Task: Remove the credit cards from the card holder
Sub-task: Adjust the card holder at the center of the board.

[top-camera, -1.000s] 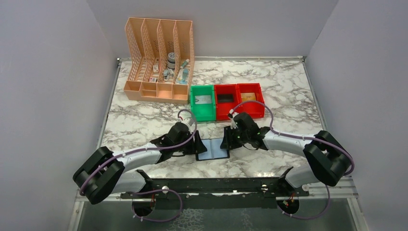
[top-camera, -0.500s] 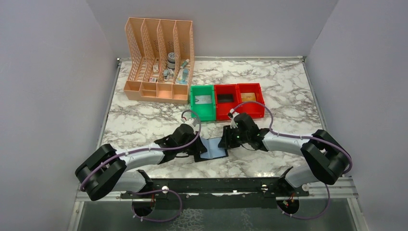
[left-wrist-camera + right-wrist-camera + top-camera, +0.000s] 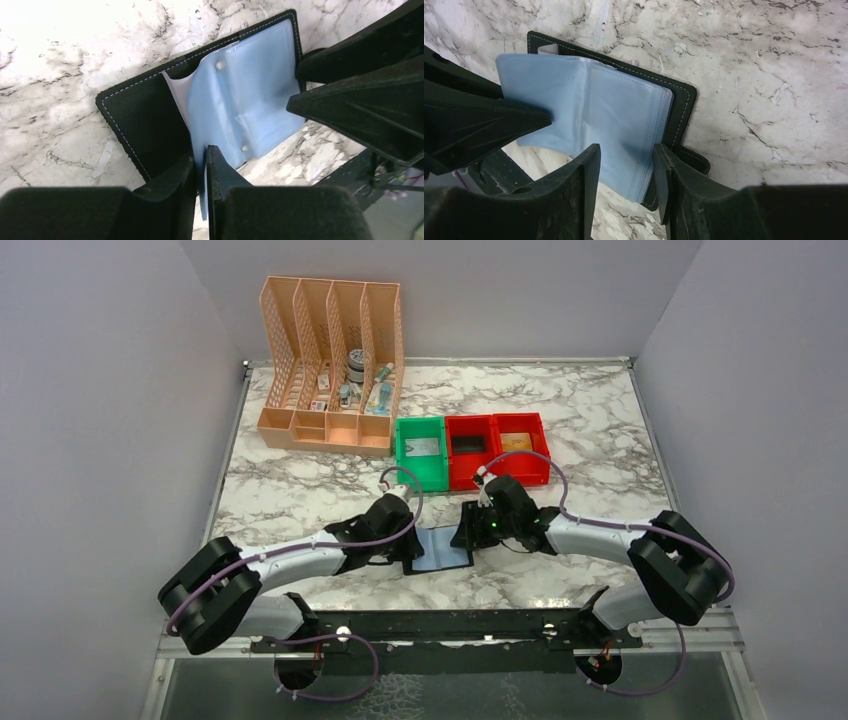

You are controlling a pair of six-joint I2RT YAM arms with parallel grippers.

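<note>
Two arms meet low over the marble counter point(image 3: 300, 500), and the card holder point(image 3: 441, 549) lies open on it between them. The left gripper point(image 3: 201, 156) has its jaws closed almost to touching, pinching one blue-grey sleeve point(image 3: 240, 100). The holder's black cover lies flat just beyond the tips. The right gripper point(image 3: 626, 148) has its jaws partly apart, straddling the near edge of the sleeve stack point(image 3: 624, 115); contact is unclear. Whether the sleeves hold cards cannot be told.
</note>
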